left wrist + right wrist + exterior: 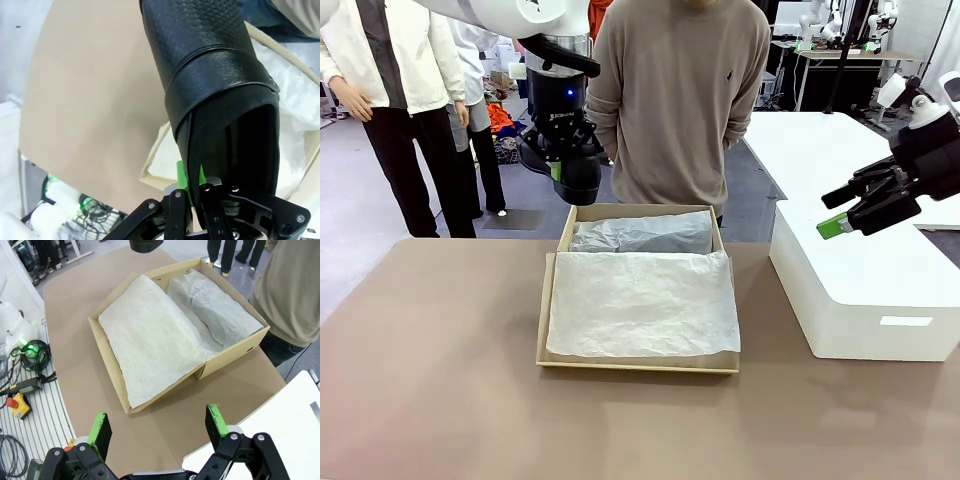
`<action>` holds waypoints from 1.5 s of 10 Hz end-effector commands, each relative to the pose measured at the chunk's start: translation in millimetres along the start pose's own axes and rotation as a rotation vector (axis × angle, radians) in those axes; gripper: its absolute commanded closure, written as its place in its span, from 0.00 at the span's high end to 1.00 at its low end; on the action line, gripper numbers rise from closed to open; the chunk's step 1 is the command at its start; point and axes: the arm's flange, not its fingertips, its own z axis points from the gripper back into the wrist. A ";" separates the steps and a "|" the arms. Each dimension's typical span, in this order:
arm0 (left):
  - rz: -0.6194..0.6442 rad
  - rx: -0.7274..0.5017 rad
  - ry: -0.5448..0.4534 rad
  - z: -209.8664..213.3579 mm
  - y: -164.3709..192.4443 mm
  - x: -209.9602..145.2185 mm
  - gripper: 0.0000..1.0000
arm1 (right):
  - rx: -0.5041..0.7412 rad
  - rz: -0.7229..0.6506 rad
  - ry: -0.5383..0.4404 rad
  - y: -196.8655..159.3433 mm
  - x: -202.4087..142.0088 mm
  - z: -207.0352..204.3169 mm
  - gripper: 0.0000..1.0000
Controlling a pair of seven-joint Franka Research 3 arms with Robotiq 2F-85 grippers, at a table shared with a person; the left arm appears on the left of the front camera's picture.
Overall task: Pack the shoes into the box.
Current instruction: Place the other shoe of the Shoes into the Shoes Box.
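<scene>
The left tool (563, 170) is hanging in the air over the far left corner of the box (552, 300), its jaws pressed together on a glossy black shoe (584, 186). In the left wrist view the shoe (215, 75) is rising straight up from between the fingers (182, 176), which are pinching the thin leather edge at its opening, and a band of leather is wrapping around its middle. The shoe is not touching the box or the tissue paper (640, 300) below it.

The tan box is sitting open in the middle of the counter (430, 380). Its lid is lying flat on the robot's side, covered by a white tissue sheet, while the deeper far half is holding crumpled tissue with a dark shape (642, 236) showing through it — what it is, I cannot tell.

The right tool (842, 218) is hovering over a bigger white box (865, 300) at the right of the counter, well apart from the tan box. Its green-padded fingers (215, 423) are standing spread wide, gripping nothing — the tan box (107, 347) is lying beyond them.

A person (680, 100) in a beige sweater is standing just behind the far edge of the counter, close to the box.
</scene>
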 end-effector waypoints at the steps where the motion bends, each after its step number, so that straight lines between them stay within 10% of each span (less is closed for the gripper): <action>1: 0.193 -0.002 -0.082 9.8 -12.4 -21.0 0.00 | 0.017 0.023 -0.034 -2.9 0.6 -0.6 1.00; 10: 0.661 -0.045 -0.044 -5.2 -107.6 -94.2 0.00 | 0.017 0.023 -0.034 -2.9 0.6 -0.6 1.00; 15: 0.586 -0.054 0.003 -17.6 -105.6 -97.4 0.00 | 0.017 0.023 -0.034 -2.9 0.6 -0.6 1.00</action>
